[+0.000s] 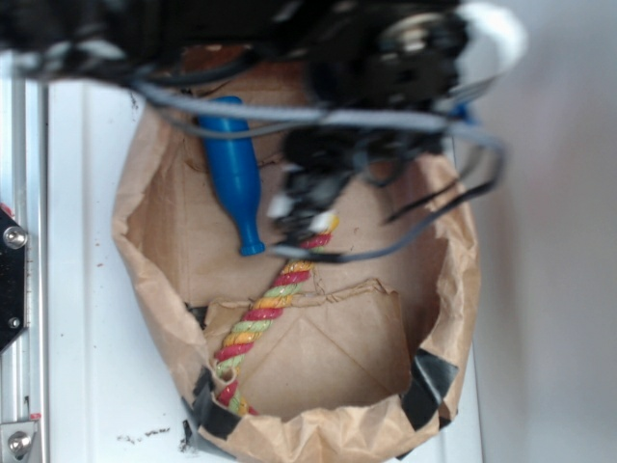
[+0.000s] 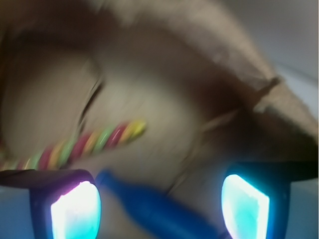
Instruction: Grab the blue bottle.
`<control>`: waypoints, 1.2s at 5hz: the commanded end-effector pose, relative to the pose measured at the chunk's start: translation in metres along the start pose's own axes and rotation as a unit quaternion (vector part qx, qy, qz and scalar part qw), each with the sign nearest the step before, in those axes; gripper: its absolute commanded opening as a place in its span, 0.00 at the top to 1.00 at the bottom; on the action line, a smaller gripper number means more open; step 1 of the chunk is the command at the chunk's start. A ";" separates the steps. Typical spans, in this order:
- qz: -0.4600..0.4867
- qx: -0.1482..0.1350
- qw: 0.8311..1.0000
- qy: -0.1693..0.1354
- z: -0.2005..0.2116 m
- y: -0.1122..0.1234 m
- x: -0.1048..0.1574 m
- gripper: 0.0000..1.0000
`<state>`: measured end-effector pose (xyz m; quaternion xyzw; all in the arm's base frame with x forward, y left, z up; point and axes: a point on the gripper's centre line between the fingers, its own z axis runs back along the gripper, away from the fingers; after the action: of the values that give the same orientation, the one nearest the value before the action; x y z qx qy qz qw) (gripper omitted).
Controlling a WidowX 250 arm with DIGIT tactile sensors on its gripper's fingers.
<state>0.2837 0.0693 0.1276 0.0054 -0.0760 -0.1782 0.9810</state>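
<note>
The blue bottle (image 1: 234, 174) lies on its side inside a brown paper bag (image 1: 154, 241), neck pointing toward the front. In the wrist view the blue bottle (image 2: 159, 209) runs slantwise along the bottom edge, between and beyond my two glowing fingers (image 2: 75, 211). My gripper (image 2: 159, 209) is open, its jaws spread wide on either side of the bottle without touching it. From outside, my gripper (image 1: 308, 217) hangs just right of the bottle's neck, above the rope's upper end.
A red-yellow-green twisted rope (image 1: 255, 323) lies in the bag toward the front; the rope (image 2: 84, 144) also shows above the left finger. The bag's crumpled walls (image 2: 239, 74) rise all round. Black tape (image 1: 429, 381) patches the bag's front corners. Cables (image 1: 318, 118) cross overhead.
</note>
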 end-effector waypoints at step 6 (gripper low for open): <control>-0.017 0.056 0.998 0.012 0.009 -0.004 -0.044 0.00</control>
<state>0.2373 0.0784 0.1148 0.0477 -0.0561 -0.2026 0.9765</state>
